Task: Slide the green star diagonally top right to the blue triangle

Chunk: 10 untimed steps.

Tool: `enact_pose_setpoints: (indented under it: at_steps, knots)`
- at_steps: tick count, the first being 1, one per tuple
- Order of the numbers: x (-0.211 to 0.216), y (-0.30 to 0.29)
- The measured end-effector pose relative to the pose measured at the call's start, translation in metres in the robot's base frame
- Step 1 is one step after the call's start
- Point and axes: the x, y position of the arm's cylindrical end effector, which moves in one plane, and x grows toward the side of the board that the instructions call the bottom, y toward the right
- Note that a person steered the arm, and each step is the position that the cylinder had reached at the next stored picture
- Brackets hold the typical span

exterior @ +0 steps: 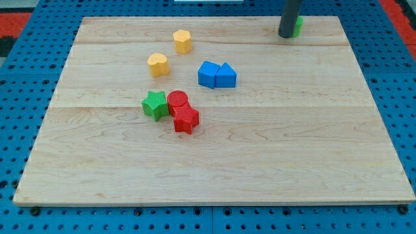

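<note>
The green star [155, 104] lies left of the board's middle, touching a red cylinder [177, 102] on its right. The blue triangle [226, 75] sits up and to the right of the star, touching a blue block [208, 74] on its left. My tip [286, 36] is at the view's top right, far from the star, right beside a small green block [298, 26] that the rod partly hides.
A red star [186, 119] touches the red cylinder from below right. Two yellow blocks [158, 64] [182, 41] lie toward the top, left of the blue pair. The wooden board [260, 162] rests on a blue pegboard surface.
</note>
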Motion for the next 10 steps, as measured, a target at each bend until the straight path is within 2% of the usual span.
enact_pose_setpoints:
  at_steps: [1, 2, 3, 4, 5, 6, 7, 9, 10]
  knots:
    - [-0.025, -0.021]
    - [0.001, -0.036]
    - [0.035, -0.023]
    - [0.054, 0.027]
    - [0.143, 0.031]
    - [0.235, 0.003]
    - [0.257, -0.023]
    - [0.259, -0.025]
    - [0.275, -0.027]
